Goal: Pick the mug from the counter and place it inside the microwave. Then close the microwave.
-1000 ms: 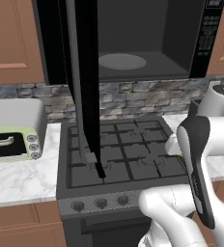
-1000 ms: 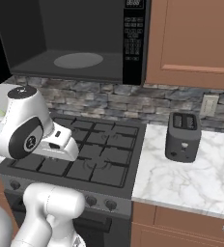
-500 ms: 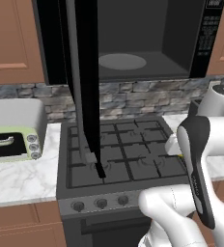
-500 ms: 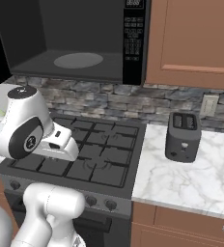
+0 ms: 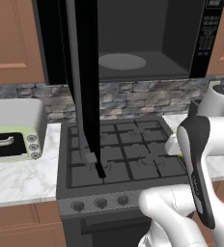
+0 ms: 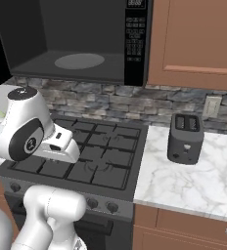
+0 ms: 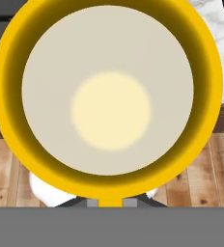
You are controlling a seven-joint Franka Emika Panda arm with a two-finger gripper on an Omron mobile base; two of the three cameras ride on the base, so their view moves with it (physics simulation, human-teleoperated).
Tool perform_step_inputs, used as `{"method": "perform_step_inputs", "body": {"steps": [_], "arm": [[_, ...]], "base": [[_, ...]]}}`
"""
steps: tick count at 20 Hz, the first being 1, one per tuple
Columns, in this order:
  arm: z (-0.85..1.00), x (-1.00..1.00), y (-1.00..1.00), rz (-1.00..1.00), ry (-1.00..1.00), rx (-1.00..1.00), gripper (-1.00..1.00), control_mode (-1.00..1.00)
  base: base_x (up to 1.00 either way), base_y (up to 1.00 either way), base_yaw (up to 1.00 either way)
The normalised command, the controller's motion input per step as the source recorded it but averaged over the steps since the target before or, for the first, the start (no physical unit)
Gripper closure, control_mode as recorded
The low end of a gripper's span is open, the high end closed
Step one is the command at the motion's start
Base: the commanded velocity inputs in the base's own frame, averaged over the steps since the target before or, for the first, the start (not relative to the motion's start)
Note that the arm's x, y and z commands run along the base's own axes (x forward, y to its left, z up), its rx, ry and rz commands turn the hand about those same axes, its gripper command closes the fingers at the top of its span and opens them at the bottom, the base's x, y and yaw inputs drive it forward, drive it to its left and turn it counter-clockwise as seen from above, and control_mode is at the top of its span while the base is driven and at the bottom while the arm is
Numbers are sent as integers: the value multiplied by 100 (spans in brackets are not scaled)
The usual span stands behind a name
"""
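Seemingly light, rigid and smooth-glazed, the mug (image 7: 106, 96) hangs from its handle, pinched by the closed gripper (image 7: 111, 201), so it may swing or slip.

The bright yellow mug (image 7: 106, 101), seen mouth-on with a pale cream inside, sits close against the camera, while the black microwave (image 5: 147, 43) hangs open above, its tall door (image 5: 85, 87) swung out, its grey turntable (image 5: 122, 61) bare.
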Motion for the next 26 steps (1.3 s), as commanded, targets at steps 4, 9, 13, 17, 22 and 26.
{"method": "perform_step_inputs", "body": {"steps": [4, 9, 13, 17, 22, 26], "arm": [[6, -5, 20, 0, 0, 0, 100, -100], [53, -3, 30, 3, -11, 0, 100, -100], [77, -1, 19, 5, -16, 1, 100, -100], [63, -1, 14, 3, -14, 2, 100, -100], [47, 1, 11, 3, -21, 0, 100, -100], [9, 35, 0, 0, -22, 0, 100, -100]], "base": [[0, 0, 0], [0, 0, 0], [0, 0, 0], [0, 0, 0], [0, 0, 0], [0, 0, 0]]}}
